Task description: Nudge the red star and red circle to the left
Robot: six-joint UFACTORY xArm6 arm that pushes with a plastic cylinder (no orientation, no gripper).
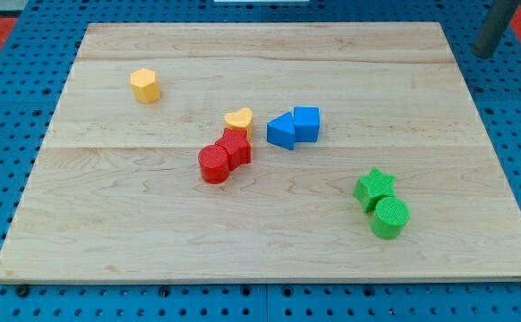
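The red circle [214,165] lies near the middle of the wooden board [153,233]. The red star [235,147] touches it on its upper right. A yellow heart [238,119] sits just above the red star, touching or nearly touching it. My rod shows at the view's top right corner, off the board; my tip [486,54] is far to the right of and above the red blocks.
A blue triangle [281,131] and a blue cube [306,123] touch each other right of the yellow heart. A yellow hexagon [145,86] lies at the upper left. A green star [373,187] and a green circle [389,217] touch at the lower right.
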